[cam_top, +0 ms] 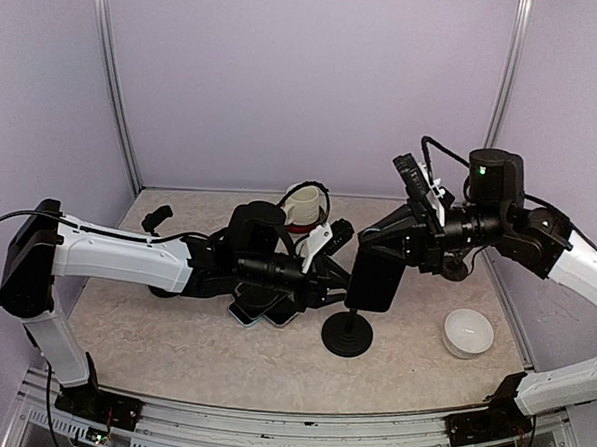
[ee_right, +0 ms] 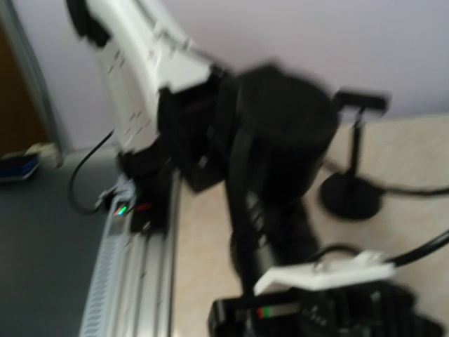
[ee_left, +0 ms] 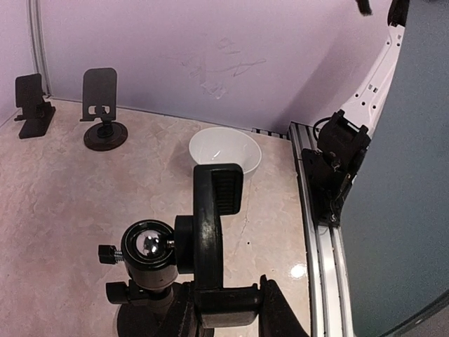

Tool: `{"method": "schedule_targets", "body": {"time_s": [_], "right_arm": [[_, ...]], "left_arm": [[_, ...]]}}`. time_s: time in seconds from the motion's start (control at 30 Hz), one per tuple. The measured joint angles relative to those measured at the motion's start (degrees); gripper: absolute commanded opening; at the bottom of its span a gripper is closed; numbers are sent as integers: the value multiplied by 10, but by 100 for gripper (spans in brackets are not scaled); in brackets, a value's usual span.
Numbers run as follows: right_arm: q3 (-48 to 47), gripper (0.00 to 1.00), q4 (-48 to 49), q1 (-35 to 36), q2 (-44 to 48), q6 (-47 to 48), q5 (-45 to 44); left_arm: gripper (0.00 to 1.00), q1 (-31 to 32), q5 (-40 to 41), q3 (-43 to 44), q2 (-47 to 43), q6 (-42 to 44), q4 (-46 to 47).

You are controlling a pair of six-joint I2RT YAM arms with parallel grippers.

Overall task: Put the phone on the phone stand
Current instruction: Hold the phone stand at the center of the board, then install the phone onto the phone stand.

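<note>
Grip first: the right tool (cam_top: 392, 242) is clenched on the upper edge of the phone (cam_top: 376, 280), which hangs clear of the tabletop (cam_top: 201, 364) a little right of centre in the overhead view. The phone's long axis runs close to upright, its broad dark face turned toward the overhead camera. The right wrist view is too blurred to confirm the hold, so that reading is probably, not certainly, right.

Just below the phone's lower left corner stands the phone stand (cam_top: 349, 332), its round foot on the tabletop and its short stem rising to the phone's bottom edge in the picture. The left tool (ee_left: 230, 317) is closed on the stand. At the bottom of the left wrist view its fingers (ee_left: 282, 319) flank the foot of the cradle (ee_left: 216, 232), with the ball joint (ee_left: 147, 246) beside it and no phone in the cradle.

So the phone lies above the cradle and a touch toward the right of the overhead frame, and the right arm carries it. I judge the coming move to be a short descent, down and slightly leftward in that view. The long axis should be held upright so the bottom edge meets the cradle's lip.
</note>
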State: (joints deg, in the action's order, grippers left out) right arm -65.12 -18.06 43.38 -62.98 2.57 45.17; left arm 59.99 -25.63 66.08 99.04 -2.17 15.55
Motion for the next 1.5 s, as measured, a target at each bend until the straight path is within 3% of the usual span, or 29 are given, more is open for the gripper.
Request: {"method": "schedule_targets", "body": {"time_s": [0.6,1.23,1.5], "right_arm": [[-10,0,-20,0,-120,50,126],[24,0,-1,1,-99,53,129],[53,0,53,1,-68,43,150]], "left_arm": [[0,-3,-91,-23,-29,39,-24],[0,-3,-102,-53,-66,22,-29],[0,-4,-122,-53,-67,15,-27]]}}
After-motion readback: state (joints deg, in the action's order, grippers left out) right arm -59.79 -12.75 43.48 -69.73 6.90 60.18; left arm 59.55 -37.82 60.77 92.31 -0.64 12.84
